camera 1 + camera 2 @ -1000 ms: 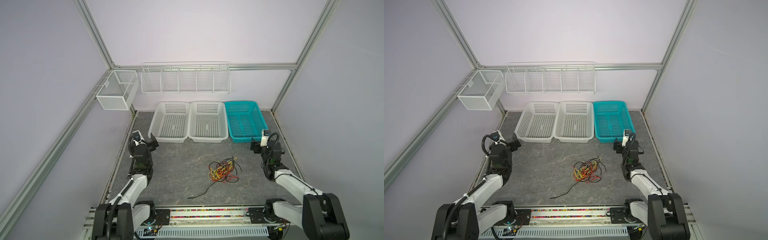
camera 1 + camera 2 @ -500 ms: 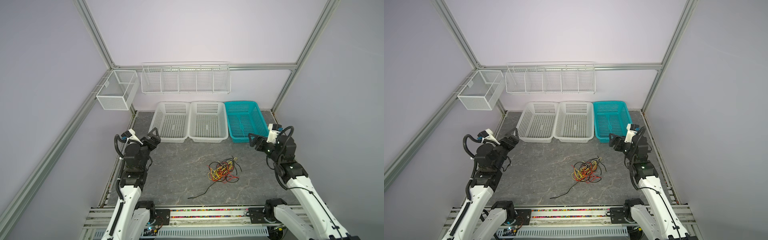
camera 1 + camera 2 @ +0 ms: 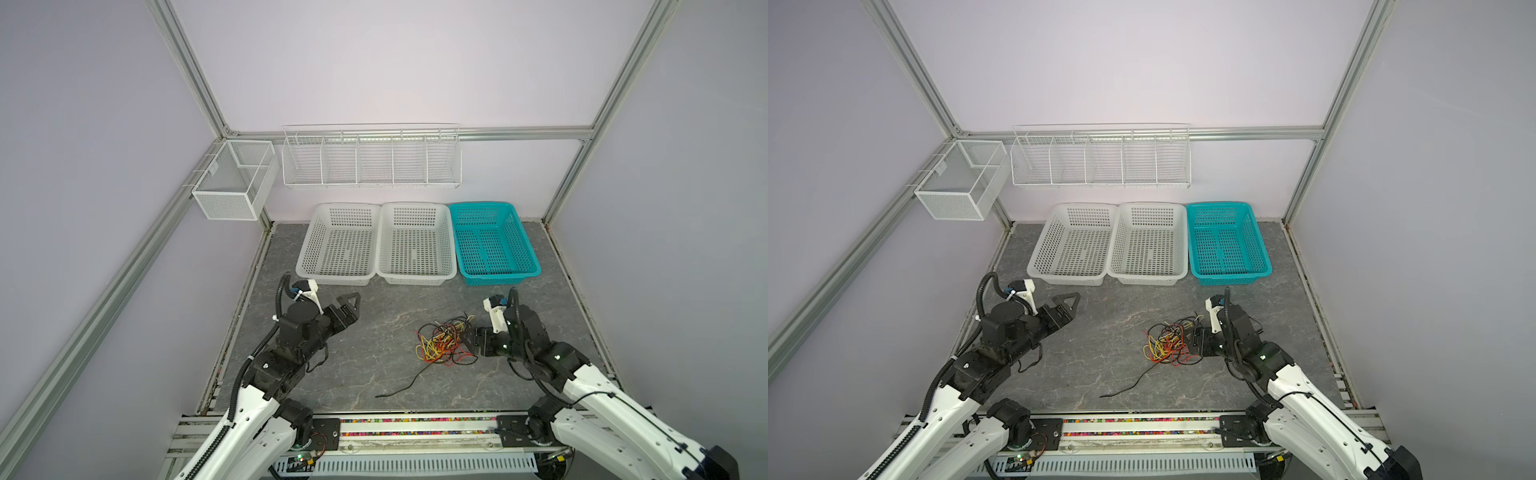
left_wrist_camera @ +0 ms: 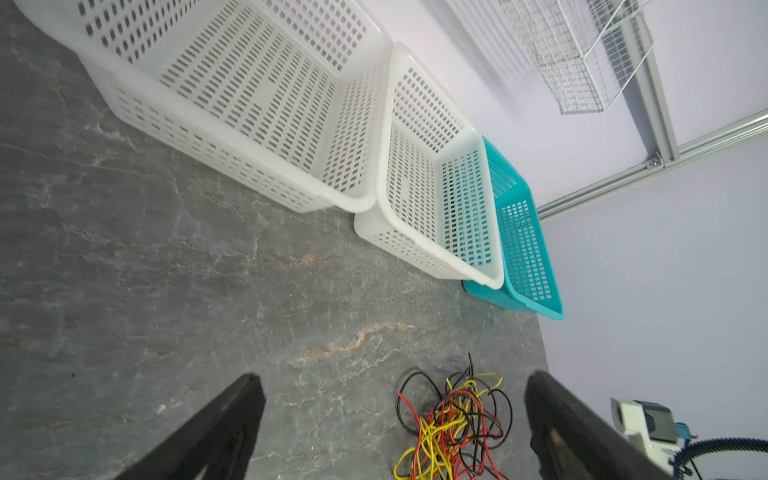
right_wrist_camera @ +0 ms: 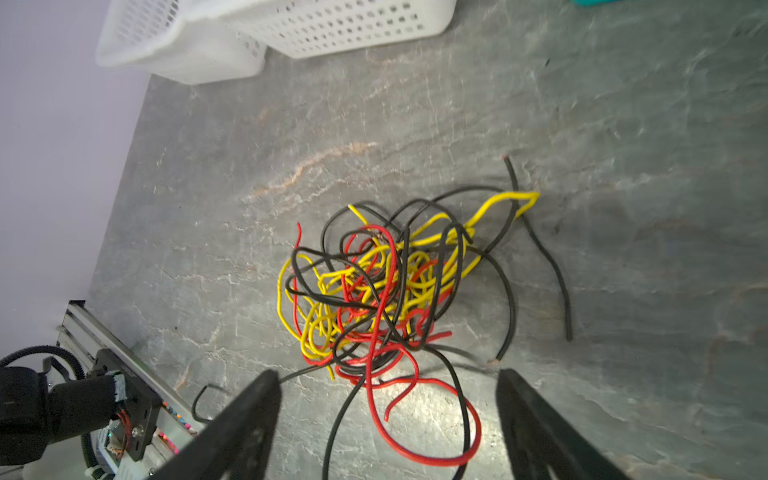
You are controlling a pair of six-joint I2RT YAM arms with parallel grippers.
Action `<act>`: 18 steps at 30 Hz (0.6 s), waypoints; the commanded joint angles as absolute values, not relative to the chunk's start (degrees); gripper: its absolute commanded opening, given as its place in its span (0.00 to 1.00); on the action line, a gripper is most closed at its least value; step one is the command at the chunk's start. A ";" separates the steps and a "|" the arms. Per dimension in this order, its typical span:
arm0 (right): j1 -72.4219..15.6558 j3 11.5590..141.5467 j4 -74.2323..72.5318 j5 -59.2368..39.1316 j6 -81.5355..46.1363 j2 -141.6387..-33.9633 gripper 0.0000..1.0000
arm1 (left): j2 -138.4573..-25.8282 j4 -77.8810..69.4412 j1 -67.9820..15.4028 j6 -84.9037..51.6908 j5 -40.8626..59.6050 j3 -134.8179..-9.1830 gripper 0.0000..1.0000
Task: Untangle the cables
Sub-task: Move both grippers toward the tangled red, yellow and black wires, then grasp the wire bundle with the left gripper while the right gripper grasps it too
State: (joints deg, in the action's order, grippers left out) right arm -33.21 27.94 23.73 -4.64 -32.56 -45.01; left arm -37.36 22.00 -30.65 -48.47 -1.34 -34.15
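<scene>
Grey marbled tabletop (image 3: 374,316): cables (image 3: 442,343) tangled beside right end effector (image 5: 386,374), jaws apart, empty; left end effector (image 4: 392,376) spread wide

"Both arms have left their tucked-up pose, haven't they?"

"Yes. A second ago they sat folded at the two sides of the table (image 3: 374,374). Now both stretch forward and inward."

"Where is the left gripper (image 3: 353,309) now?"

"Out over the bare stone top, near the front of the left white basket (image 3: 332,277)."

"And the right gripper (image 3: 468,343)?"

"It is down low, just beside the right edge of the cables (image 3: 440,347). Before, it was well apart from them."
</scene>
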 commanded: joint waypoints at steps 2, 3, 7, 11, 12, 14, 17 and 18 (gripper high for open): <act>-35.09 26.29 19.31 -1.66 -35.08 -47.73 0.73 | -37.85 25.13 -35.77 -53.56 -4.92 -31.69 0.99; -35.24 26.28 18.35 -1.59 -35.13 -48.83 0.73 | -38.08 25.06 -36.91 -53.90 -5.34 -31.60 0.99; -35.67 25.61 12.70 -1.64 -35.85 -53.85 0.73 | -39.93 23.32 -41.43 -56.02 -6.81 -30.07 0.98; -35.91 25.58 8.05 -1.69 -36.41 -59.88 0.71 | -42.65 20.15 -44.30 -57.91 -6.05 -28.62 0.97; -35.94 25.49 6.94 -1.84 -36.55 -61.16 0.71 | -42.88 19.45 -44.89 -58.14 -5.85 -28.29 0.97; -36.54 25.58 4.31 -2.60 -36.97 -64.45 0.70 | -42.89 17.82 -46.31 -59.05 -5.88 -27.27 0.96; -38.27 26.40 1.36 -3.08 -37.17 -69.25 0.64 | -45.11 15.05 -47.39 -60.52 -5.43 -25.54 0.96; -39.00 26.69 0.75 -2.85 -37.34 -70.70 0.61 | -45.40 14.40 -47.54 -60.88 -5.05 -25.20 0.96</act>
State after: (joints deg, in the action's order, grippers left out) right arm -37.26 26.65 5.69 -2.66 -36.16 -67.94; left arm -44.80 17.85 -46.94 -57.98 -4.67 -26.44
